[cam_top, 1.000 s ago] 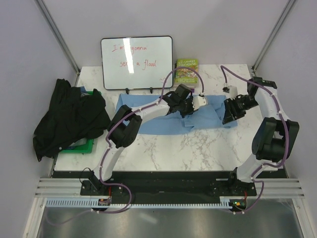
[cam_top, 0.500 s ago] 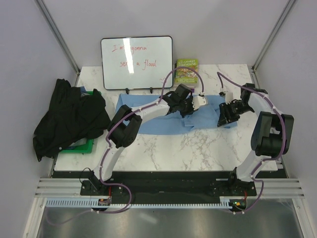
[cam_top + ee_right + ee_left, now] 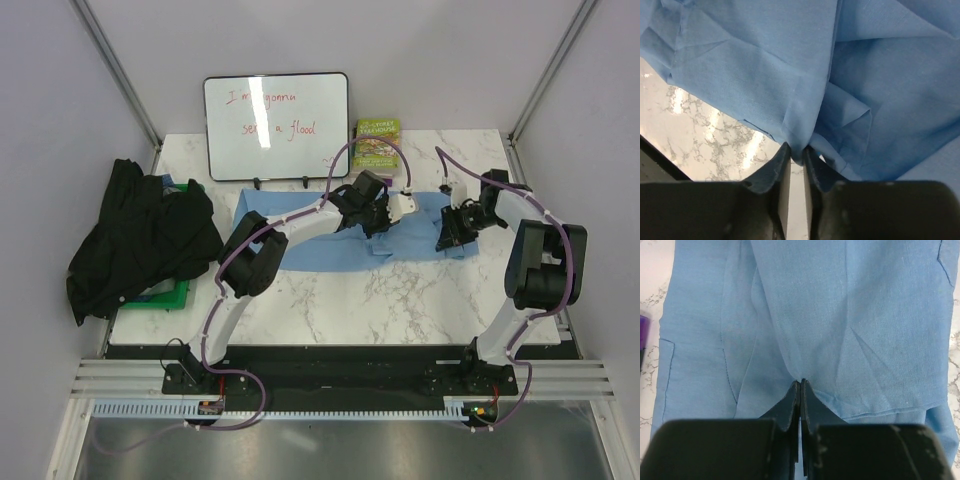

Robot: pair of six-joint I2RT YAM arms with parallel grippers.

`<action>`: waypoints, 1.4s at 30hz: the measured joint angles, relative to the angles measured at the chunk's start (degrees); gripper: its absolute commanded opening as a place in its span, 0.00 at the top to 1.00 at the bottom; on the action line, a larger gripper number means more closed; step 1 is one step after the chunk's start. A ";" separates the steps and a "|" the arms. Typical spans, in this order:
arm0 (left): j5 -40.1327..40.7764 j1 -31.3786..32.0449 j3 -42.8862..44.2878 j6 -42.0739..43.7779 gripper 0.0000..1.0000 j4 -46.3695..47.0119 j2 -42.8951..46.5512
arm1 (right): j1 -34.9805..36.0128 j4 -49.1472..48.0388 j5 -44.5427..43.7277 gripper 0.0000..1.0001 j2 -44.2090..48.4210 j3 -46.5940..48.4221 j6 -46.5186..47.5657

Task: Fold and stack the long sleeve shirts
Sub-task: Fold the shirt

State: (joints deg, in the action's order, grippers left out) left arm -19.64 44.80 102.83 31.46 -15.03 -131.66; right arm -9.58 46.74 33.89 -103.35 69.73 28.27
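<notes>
1. Far left: plain black cloth long sleeve shirt (image 3: pixel 140 240), heaped over green plastic bin (image 3: pixel 170 297).
2. Centre: light blue cloth long sleeve shirt (image 3: pixel 320 255), spread on white marble table (image 3: pixel 400 300); left gripper (image 3: pixel 800 384) pinching a fold.
3. Right: right gripper (image 3: pixel 796 152) pinching same shirt's bunched edge.

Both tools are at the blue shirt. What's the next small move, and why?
Probably open the left tool to let go, and finish closing the right one. The left tool is shut on a pinch of the blue shirt near its middle, and the right tool pinches a fold at its edge. That would free the left tool and firm up the right grip before the fold.
</notes>
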 measured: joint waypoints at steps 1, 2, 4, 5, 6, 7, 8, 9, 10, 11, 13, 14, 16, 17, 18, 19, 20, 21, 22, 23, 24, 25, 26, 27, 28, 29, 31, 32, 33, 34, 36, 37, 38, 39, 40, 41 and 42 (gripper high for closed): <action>-0.02 -0.07 0.00 0.00 0.98 -0.09 0.00 | 0.00 0.39 0.24 0.89 0.00 0.00 0.09; -0.02 -0.07 0.02 0.00 0.98 -0.07 0.00 | 0.00 0.79 0.39 0.96 0.00 0.00 0.39; 0.00 -0.07 0.37 -0.11 0.89 -0.17 0.00 | 0.02 2.34 0.87 1.00 0.00 0.07 0.90; -0.04 -0.07 0.48 -0.28 0.84 -0.26 0.00 | 0.02 3.58 1.22 1.00 0.00 0.26 1.16; -0.11 -0.09 0.68 -0.59 0.75 -0.35 0.00 | 0.02 5.38 1.64 1.00 0.00 0.76 1.60; -0.17 -0.09 0.74 -0.90 0.70 -0.33 0.00 | 0.02 6.82 2.12 1.00 0.00 1.31 1.99; -0.31 -0.09 0.74 -1.22 0.64 -0.39 0.04 | 0.02 8.76 2.80 1.00 0.11 2.23 2.45; -0.50 -0.11 0.74 -1.81 0.54 -0.50 0.09 | 0.00 10.45 3.52 1.00 0.35 3.02 2.99; -0.79 -0.11 0.74 -2.60 0.50 -1.20 0.26 | 0.00 12.33 4.11 1.00 0.98 3.67 3.56; -1.07 -0.11 0.74 -2.69 0.48 -1.46 0.42 | 0.00 13.44 4.50 1.00 1.60 3.91 3.98; -1.60 -0.22 0.33 -3.91 0.36 -2.51 1.84 | 0.00 16.26 4.92 1.00 3.28 4.02 4.79; -1.88 -0.22 -0.15 -4.44 0.35 -2.95 2.99 | 0.00 17.66 4.92 1.00 4.11 4.02 5.03; -2.47 -0.28 -1.46 -5.60 0.34 -3.63 6.36 | 0.04 20.09 4.90 1.00 5.46 4.02 5.25; -2.84 -0.33 -2.05 -5.97 0.34 -4.09 8.00 | 0.04 21.16 4.90 1.00 5.86 4.02 5.25; -3.06 -0.33 -2.75 -6.38 0.34 -4.52 10.27 | 0.00 22.12 4.92 1.00 6.01 4.02 5.18; -3.21 -0.33 -3.56 -6.75 0.34 -4.96 12.90 | -0.04 23.02 5.05 1.00 6.01 4.04 5.14; -3.26 -0.33 -4.07 -6.93 0.34 -5.27 15.10 | -0.11 23.85 5.18 1.00 5.97 4.09 5.01; -3.21 -0.33 -4.98 -7.06 0.34 -5.05 17.27 | -0.24 24.81 5.33 1.00 5.88 4.42 4.85; -3.21 -0.33 -5.84 -7.15 0.34 -5.16 19.06 | -0.48 25.81 5.64 1.00 5.70 5.18 4.68; -3.08 -0.39 -7.76 -7.19 0.35 -4.74 21.51 | -0.79 26.82 6.23 1.00 5.33 6.29 4.50; -3.06 -0.39 -9.20 -7.21 0.35 -4.90 23.21 | -1.09 27.76 6.67 1.00 4.87 7.74 4.39; -2.99 -0.46 -10.99 -7.21 0.36 -4.96 24.85 | -1.40 28.52 7.21 1.00 4.09 9.73 4.35; -2.97 -0.50 -12.87 -7.21 0.36 -4.96 26.16 | -1.75 28.81 8.09 1.00 3.21 12.00 4.42; -2.95 -0.61 -14.82 -7.23 0.36 -5.18 27.23 | -1.95 28.68 8.68 1.00 2.73 13.35 4.44; -2.97 -0.74 -16.33 -7.28 0.36 -5.44 27.91 | -2.01 28.61 9.35 1.00 2.38 14.40 4.39; -2.99 -0.90 -18.23 -7.41 0.36 -5.79 28.50 | -2.23 28.57 10.23 1.00 2.34 14.73 4.37; -3.10 -1.27 -22.03 -7.58 0.36 -6.38 29.62 | -2.34 29.16 11.39 1.00 2.36 14.62 4.35; -3.32 -1.38 -23.89 -7.61 0.36 -6.73 30.25 | -2.32 29.24 11.82 1.00 2.36 14.40 4.35; -3.61 -1.49 -25.75 -7.61 0.36 -7.28 31.17 | -2.32 29.42 12.37 1.00 2.34 14.29 4.33; -4.11 -1.62 -27.32 -7.58 0.36 -7.98 32.20 | -2.29 29.62 13.03 1.00 2.36 14.29 4.33; -5.03 -1.68 -29.81 -7.32 0.36 -8.81 34.56 | -2.23 29.81 14.40 1.00 2.36 14.29 4.35; -5.44 -1.66 -30.99 -6.95 0.36 -9.35 36.22 | -2.12 29.97 14.88 1.00 2.36 14.29 4.35; -5.90 -1.66 -31.82 -6.60 0.36 -9.73 37.75 | -1.97 30.03 15.26 1.00 2.36 14.29 4.39; -6.14 -1.64 -32.44 -6.23 0.36 -9.92 39.28 | -1.62 30.03 15.43 1.00 2.49 14.23 4.55; -6.19 -1.64 -32.87 -5.81 0.36 -10.01 40.65 | -1.07 29.99 15.43 1.00 2.86 13.90 4.79; -6.21 -1.62 -33.16 -5.44 0.36 -10.05 41.70 | -0.35 29.99 15.43 1.00 3.28 13.60 4.98; -6.19 -1.62 -33.42 -5.14 0.37 -9.99 42.53 | 0.81 29.99 15.30 1.00 4.00 13.07 5.25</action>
State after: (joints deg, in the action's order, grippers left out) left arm -25.82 43.18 69.41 26.33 -25.02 -89.12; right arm -8.78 76.73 49.19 -99.35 82.81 33.52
